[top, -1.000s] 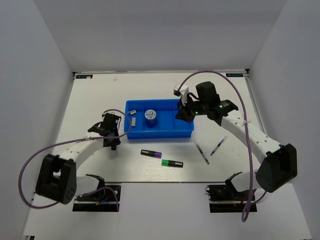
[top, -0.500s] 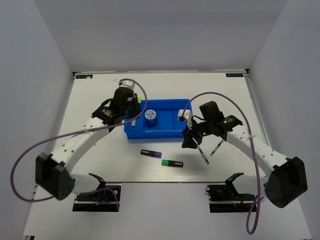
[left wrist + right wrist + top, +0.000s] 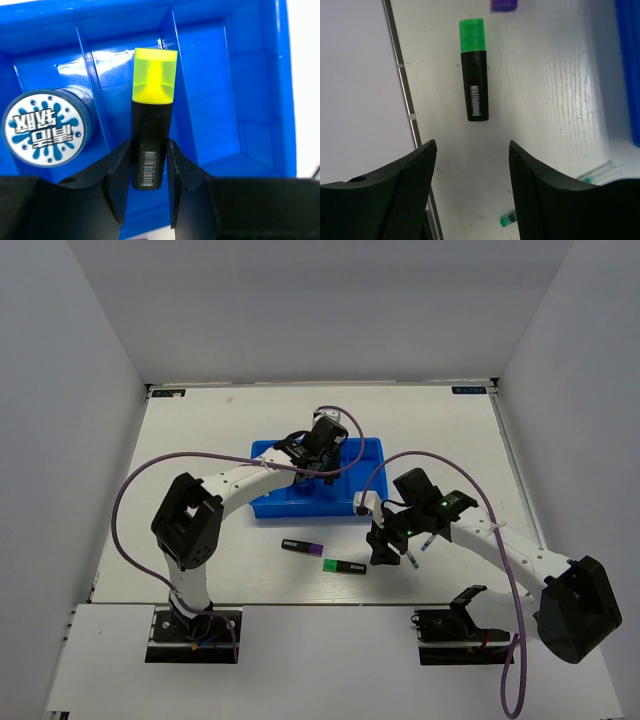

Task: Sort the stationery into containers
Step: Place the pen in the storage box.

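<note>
My left gripper (image 3: 150, 170) is shut on a black highlighter with a yellow end (image 3: 152, 125), which hangs over the middle compartments of the blue tray (image 3: 235, 100). The blue-white roll (image 3: 46, 127) stands in the compartment to its left. In the top view the left gripper (image 3: 322, 452) hovers over the tray (image 3: 290, 508). My right gripper (image 3: 470, 150) is open above the bare table, just short of the green-ended highlighter (image 3: 474, 75). From above, the right gripper (image 3: 380, 545) sits beside the green highlighter (image 3: 344, 567) and the purple one (image 3: 302, 546).
Two thin pens (image 3: 428, 538) lie on the table under the right forearm; a green pen tip (image 3: 507, 218) shows between the right fingers. The table's front edge strip (image 3: 400, 75) runs close to the green highlighter. White walls enclose the table.
The left arm swung from the table left of the tray to above it, carrying the yellow highlighter. The right gripper left the tray's right end, came down near the green highlighter and opened.
</note>
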Robot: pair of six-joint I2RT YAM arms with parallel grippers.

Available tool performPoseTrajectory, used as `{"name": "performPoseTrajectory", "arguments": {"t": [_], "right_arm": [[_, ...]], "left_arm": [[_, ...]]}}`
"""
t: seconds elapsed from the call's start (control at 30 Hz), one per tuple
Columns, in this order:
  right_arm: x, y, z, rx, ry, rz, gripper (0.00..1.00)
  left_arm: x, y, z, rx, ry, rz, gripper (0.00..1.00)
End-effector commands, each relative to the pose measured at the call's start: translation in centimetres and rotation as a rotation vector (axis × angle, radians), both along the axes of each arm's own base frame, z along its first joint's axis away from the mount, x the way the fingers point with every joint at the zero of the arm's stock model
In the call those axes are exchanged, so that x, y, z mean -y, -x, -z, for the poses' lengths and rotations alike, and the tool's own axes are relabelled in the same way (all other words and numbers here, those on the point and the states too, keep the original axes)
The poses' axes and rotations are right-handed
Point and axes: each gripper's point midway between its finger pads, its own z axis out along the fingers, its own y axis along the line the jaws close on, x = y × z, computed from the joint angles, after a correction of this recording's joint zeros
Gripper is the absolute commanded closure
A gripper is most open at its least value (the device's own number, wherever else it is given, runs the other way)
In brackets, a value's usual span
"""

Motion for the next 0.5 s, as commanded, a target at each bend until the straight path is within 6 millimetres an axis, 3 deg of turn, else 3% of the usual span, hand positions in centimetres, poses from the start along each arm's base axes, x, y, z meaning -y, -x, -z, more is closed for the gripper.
{"name": "performPoseTrajectory", "arguments": {"t": [0.0,0.1,0.17,0.3,0.47], "right_arm": [[-0.6,-1.2,-0.9,0.072,-0.035,0.013,0.36],[-0.5,-1.4,-0.1,0.071,-0.004,0.009,0.32],[-0.6,-1.7,0.8,0.071,0.019,-0.013,0.31],[-1.4,-1.0,2.1,0.097,0.027,-0.143,0.31],[-2.2,-1.0,3.6,0.134,0.027,-0.252,0.31]], "left_arm": [[0.7,-1.1,-2.2,0.051,0.038,-0.038,0.73],[1.1,-0.8,-1.5,0.045,0.030,-0.033,0.45],[1.1,-0.8,-1.4,0.046,0.028,-0.035,0.40],[1.2,-0.8,-3.5,0.083,0.049,-0.035,0.31],[0.6,-0.1,-6.7,0.141,0.041,-0.032,0.33]]}}
